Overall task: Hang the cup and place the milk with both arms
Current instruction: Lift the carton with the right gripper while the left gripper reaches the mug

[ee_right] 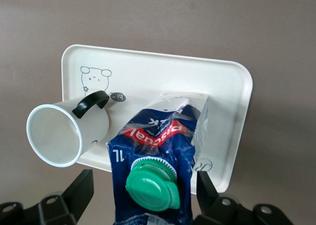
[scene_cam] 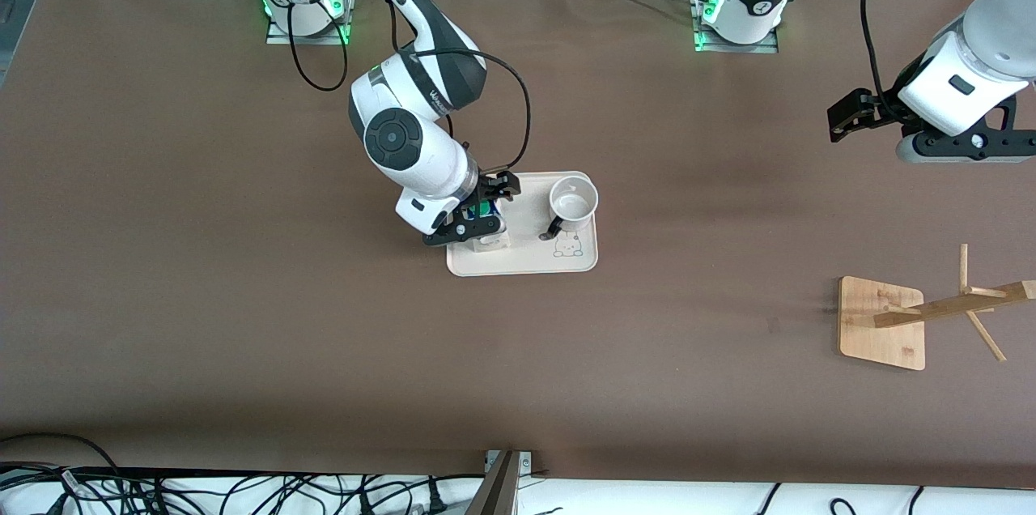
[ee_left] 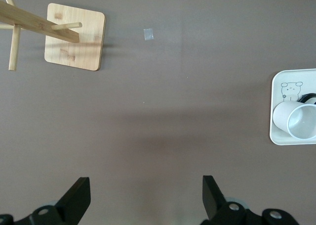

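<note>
The milk (scene_cam: 483,212) stands upright on a white tray (scene_cam: 530,260), at the tray's end toward the right arm. In the right wrist view the carton (ee_right: 158,136) shows its green cap (ee_right: 152,183). My right gripper (scene_cam: 477,225) is open around the carton's top; its fingers (ee_right: 79,191) stand on either side with gaps. The cup (scene_cam: 574,201) stands upright on the same tray beside the milk, toward the left arm's end, with its handle toward the front camera. It also shows in the right wrist view (ee_right: 66,131) and the left wrist view (ee_left: 296,121). My left gripper (scene_cam: 839,122) waits open and empty in the air.
A wooden cup rack (scene_cam: 882,325) with slanted pegs stands on its square base toward the left arm's end, nearer to the front camera than the tray; it also shows in the left wrist view (ee_left: 74,37). Cables lie along the table's front edge.
</note>
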Controlling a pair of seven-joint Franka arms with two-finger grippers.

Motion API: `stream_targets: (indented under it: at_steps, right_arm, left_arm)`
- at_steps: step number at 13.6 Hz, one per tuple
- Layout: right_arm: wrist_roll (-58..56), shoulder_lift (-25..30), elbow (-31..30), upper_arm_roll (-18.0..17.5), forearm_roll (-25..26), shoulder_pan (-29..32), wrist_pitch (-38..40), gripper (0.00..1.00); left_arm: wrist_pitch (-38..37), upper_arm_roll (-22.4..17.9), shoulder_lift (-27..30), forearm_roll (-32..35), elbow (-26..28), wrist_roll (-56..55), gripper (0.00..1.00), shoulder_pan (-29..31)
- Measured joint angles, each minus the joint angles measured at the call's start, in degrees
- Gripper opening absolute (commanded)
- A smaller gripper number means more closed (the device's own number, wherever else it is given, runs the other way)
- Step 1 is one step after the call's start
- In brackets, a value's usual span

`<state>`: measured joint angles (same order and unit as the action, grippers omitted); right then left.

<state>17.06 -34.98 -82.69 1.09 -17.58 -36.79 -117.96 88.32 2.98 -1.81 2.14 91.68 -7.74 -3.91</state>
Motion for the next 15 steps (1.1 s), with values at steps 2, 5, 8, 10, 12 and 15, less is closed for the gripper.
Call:
stream_targets:
  at_steps: [2,5,8,10,12,15]
  right_arm:
    - [-0.8,0.0,0.0,0.0,0.0,0.0,0.0,0.32]
    - [-1.2,-0.1,0.0,0.1,0.0,0.0,0.0,0.31]
    - [-1.3,-0.6,0.0,0.1,0.0,0.0,0.0,0.31]
    - [-1.3,-0.6,0.2,0.1,0.0,0.0,0.1,0.31]
    - [-1.3,-0.2,0.6,0.1,0.0,0.0,0.8,0.31]
    - [-1.4,1.7,1.4,0.2,0.0,0.0,4.1,0.31]
  left_arm:
    - [-1.0,0.1,-0.1,0.0,0.0,-0.4,1.0,-0.1]
    - [-1.3,0.5,-0.2,0.0,-0.3,-0.9,1.0,-0.7]
    - [-1.3,0.5,-1.5,0.0,-0.9,-0.9,1.0,-0.9]
    - [-1.3,1.0,-2.6,0.0,-1.9,-0.9,1.0,-1.1]
    - [-1.3,1.7,-3.1,0.0,-2.2,-0.3,1.0,-1.5]
    - [-1.3,3.3,-3.6,-0.1,-2.4,0.3,1.0,-3.6]
